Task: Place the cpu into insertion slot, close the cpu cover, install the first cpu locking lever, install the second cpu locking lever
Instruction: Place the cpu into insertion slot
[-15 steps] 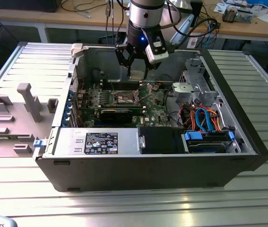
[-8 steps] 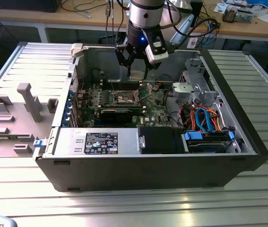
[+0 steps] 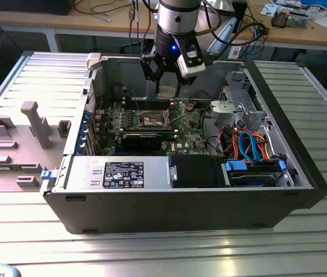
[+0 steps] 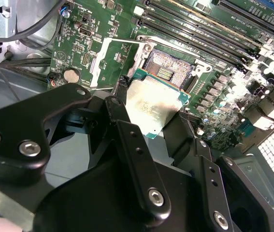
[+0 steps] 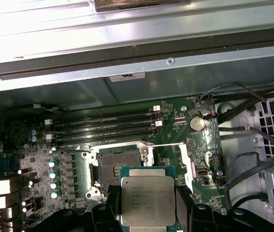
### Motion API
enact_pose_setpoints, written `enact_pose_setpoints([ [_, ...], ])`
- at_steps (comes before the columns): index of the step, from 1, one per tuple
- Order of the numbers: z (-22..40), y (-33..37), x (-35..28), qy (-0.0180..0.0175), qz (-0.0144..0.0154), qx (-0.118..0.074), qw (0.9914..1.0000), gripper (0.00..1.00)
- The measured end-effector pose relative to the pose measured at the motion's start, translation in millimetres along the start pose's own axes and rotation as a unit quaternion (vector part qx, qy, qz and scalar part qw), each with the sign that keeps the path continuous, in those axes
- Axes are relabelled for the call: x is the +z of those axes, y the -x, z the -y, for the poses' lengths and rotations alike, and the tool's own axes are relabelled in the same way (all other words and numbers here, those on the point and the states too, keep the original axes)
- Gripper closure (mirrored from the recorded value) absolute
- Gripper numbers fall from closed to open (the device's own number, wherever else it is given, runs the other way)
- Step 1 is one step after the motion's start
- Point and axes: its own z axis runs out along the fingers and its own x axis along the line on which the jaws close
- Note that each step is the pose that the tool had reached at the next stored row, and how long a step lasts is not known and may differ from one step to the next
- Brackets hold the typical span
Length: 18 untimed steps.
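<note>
Cpu [image 5: 148, 200] in jaws, apparently clear above open insertion slot [image 5: 117, 162]

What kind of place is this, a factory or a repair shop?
Probably a robotics lab or test workshop: an opened computer case sits on a ribbed metal table, the gripper holds the cpu above its circuit board, and cluttered wooden workbenches stand behind.

insertion slot [image 4: 168, 67] clear above, cpu cover [image 4: 98, 60] open beside, memory slots [image 4: 199, 29] alongside
</note>
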Motion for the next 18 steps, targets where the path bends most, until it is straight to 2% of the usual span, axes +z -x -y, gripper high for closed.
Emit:
enact_pose_setpoints([
  [18, 0.1, 0.0, 1.1, 0.0001, 0.0006, 0.005, 0.99999, 0.46],
])
